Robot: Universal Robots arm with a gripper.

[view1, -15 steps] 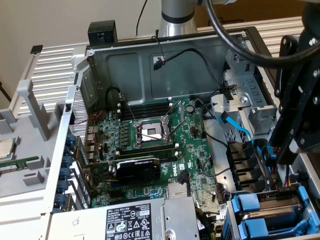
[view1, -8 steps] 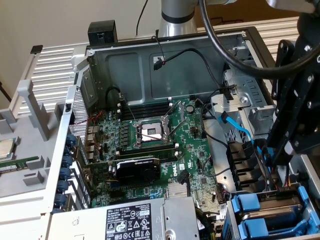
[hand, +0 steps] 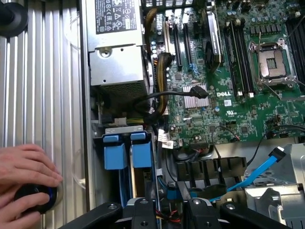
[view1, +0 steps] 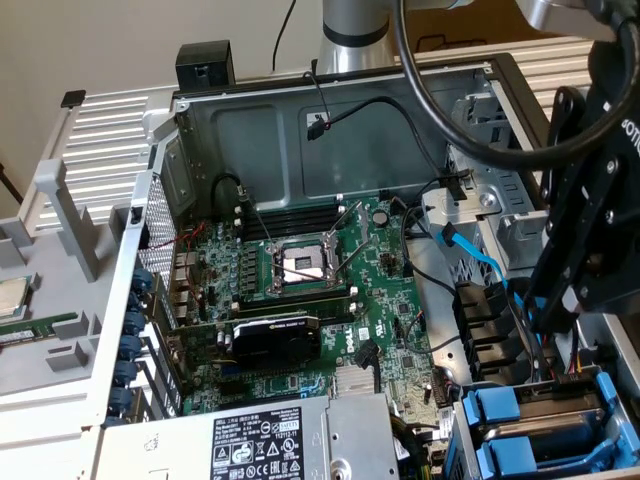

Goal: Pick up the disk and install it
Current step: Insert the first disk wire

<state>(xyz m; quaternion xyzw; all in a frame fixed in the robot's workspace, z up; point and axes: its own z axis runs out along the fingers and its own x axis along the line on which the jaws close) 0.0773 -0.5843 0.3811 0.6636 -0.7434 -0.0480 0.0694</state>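
gripper (hand: 172, 217): tips cut off, grip unclear | disk (hand: 142, 149): seemingly seated, mostly hidden

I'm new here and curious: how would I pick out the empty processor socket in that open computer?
Find the green motherboard lying inside the open computer case. Near its middle sits the processor socket, a square silver metal frame around a bare pale centre. Unlike the black graphics card beside it, it is shiny and open.

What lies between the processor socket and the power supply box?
A black graphics card sits between the processor socket and the power supply box, on the motherboard, as the exterior view shows.
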